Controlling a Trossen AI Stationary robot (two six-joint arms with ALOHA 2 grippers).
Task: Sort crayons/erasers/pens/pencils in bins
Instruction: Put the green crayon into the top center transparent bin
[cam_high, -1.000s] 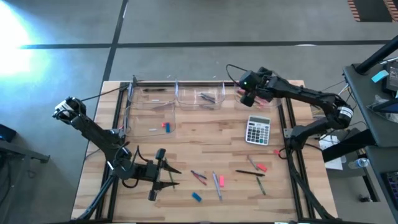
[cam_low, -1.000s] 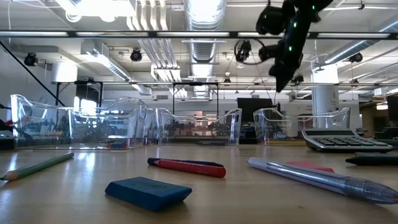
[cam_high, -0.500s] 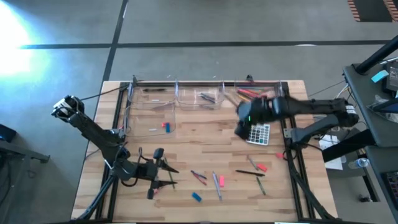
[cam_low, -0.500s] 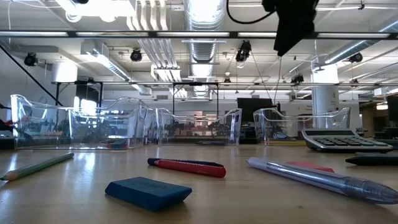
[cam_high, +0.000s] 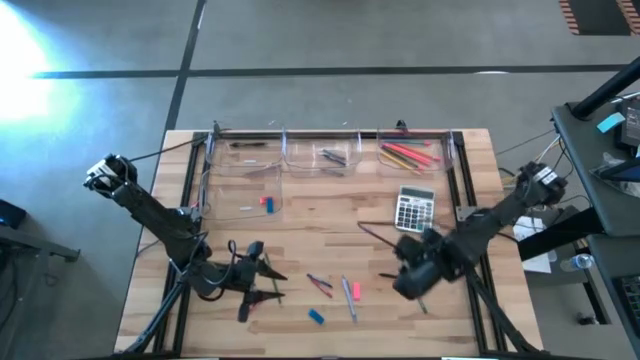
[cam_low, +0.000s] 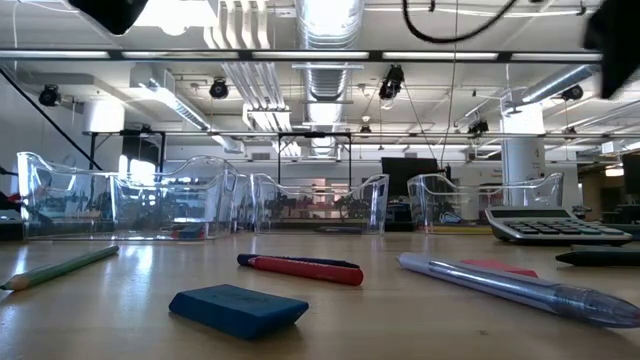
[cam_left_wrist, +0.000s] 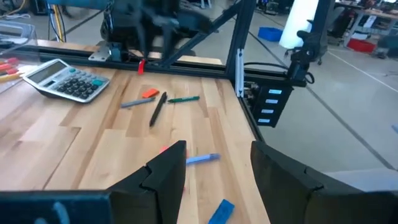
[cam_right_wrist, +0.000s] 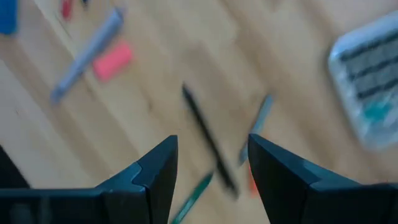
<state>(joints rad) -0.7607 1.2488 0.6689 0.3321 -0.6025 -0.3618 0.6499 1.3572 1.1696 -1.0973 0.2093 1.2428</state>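
Note:
My right gripper (cam_high: 412, 278) (cam_right_wrist: 211, 146) is open and empty, above loose sticks at the table's near right. Below it lie a black pen (cam_right_wrist: 208, 143), a pink eraser (cam_right_wrist: 112, 62), a grey-blue pen (cam_right_wrist: 87, 46) and a green pencil (cam_right_wrist: 193, 199). My left gripper (cam_high: 278, 285) (cam_left_wrist: 217, 152) is open and empty at the near left. Three clear bins (cam_high: 320, 155) stand along the far edge and one (cam_high: 240, 195) in front of them. Red and orange pencils (cam_high: 405, 153) lie in the far right bin. A blue eraser (cam_high: 316, 317) (cam_low: 238, 308) lies flat near the front edge.
A grey calculator (cam_high: 415, 208) lies right of centre, in front of the far right bin. Several pens and pencils (cam_high: 335, 288) are scattered between the grippers. A red-pink piece (cam_high: 265, 203) lies in the front left bin. Black frame rails (cam_high: 465, 190) run along the table's left and right sides.
My right gripper has swept fast from above the far right bin toward the table's near edge, passing over the calculator, and now hangs over the loose sticks at the near right. The red and orange pencils in that bin show now.

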